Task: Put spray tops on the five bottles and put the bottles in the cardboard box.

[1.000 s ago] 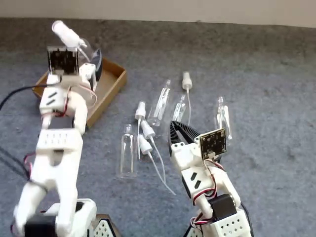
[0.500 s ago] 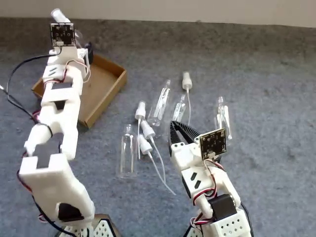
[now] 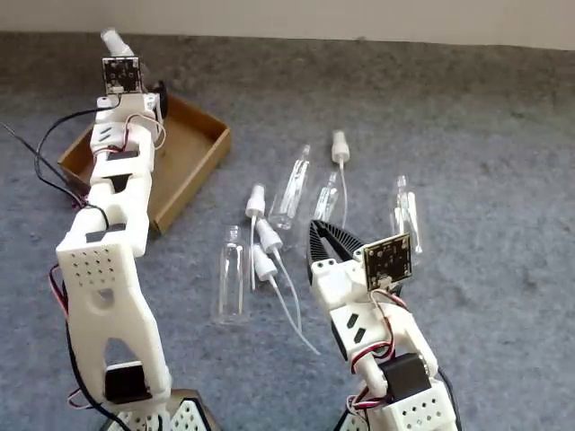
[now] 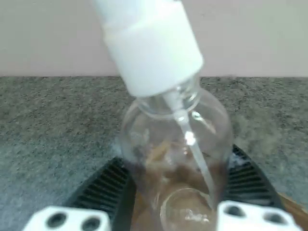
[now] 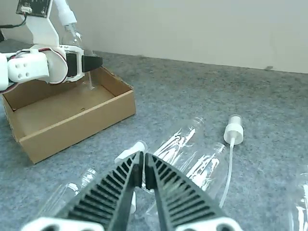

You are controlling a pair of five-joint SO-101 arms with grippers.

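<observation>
The left arm (image 3: 112, 233) is stretched long over the box (image 3: 190, 153), hiding its left side and nearly all of the bottle (image 4: 175, 139) in the high view, just the spray top (image 3: 112, 40) pokes out past the wrist. It's dipped a bit lower than half a second ago; the right arm (image 3: 377, 332) hasn't budged. Over the box's far end the left gripper (image 4: 178, 190) is clamped on the bottle, and the right gripper (image 5: 143, 163) is pinched shut, empty, by the loose bottles (image 3: 232, 274).
</observation>
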